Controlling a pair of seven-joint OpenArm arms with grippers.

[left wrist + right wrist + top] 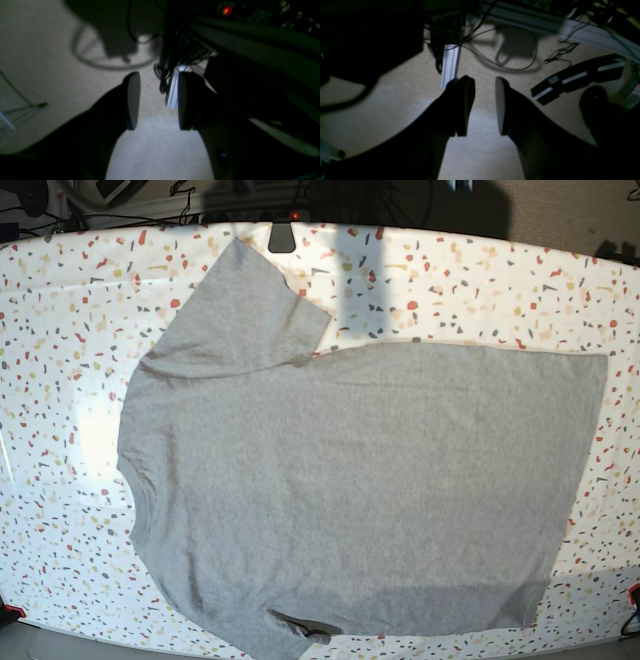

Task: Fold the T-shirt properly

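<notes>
The light grey T-shirt (350,480) lies spread flat on the speckled table (470,280), plain side up. Its neck edge is at the left, its hem at the right. One sleeve (235,310) points to the upper left; the other is crumpled at the table's front edge (300,628). Neither arm shows in the base view. In the left wrist view my left gripper (157,102) stands open with nothing between its fingers, above beige carpet. My right gripper (483,106) is also open and empty over the carpet. The T-shirt does not show in either wrist view.
Beige carpet (400,100) lies below both grippers. Loose cables (510,60) and a white post (450,65) are ahead of the right gripper, a black power strip (575,78) to its right. Dark frame parts (250,50) and a red light (227,10) sit near the left gripper.
</notes>
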